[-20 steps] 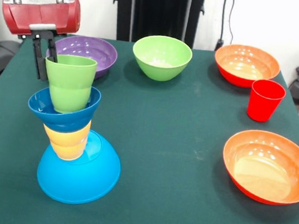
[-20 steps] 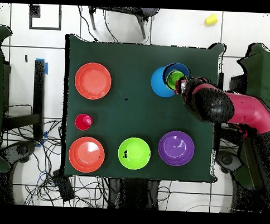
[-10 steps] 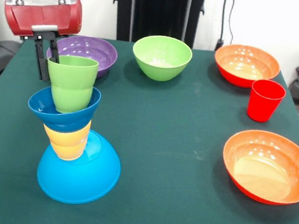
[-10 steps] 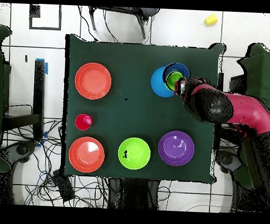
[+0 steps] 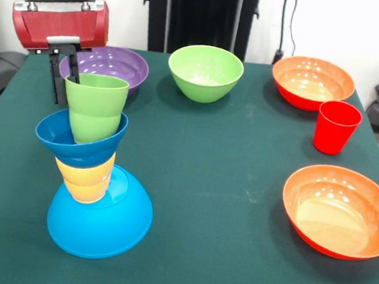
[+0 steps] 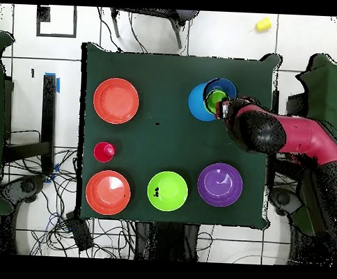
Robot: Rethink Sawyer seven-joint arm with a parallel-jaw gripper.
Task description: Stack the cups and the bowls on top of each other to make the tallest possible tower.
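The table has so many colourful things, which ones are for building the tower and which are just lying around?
For the tower: light-blue bowl, yellow cup, dark-blue bowl, green cup, purple bowl, green bowl, orange bowls, red cup.

Just lying about: cables, yellow object on the floor.

Cup (image 5: 95,107) sits in bowl (image 5: 80,145) atop the tower (image 5: 96,193).

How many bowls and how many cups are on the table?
Bowls: 6 (light-blue bowl, dark-blue bowl, purple bowl, green bowl, far orange bowl, near orange bowl)
Cups: 3 (green cup, yellow cup, red cup)
Total: 9
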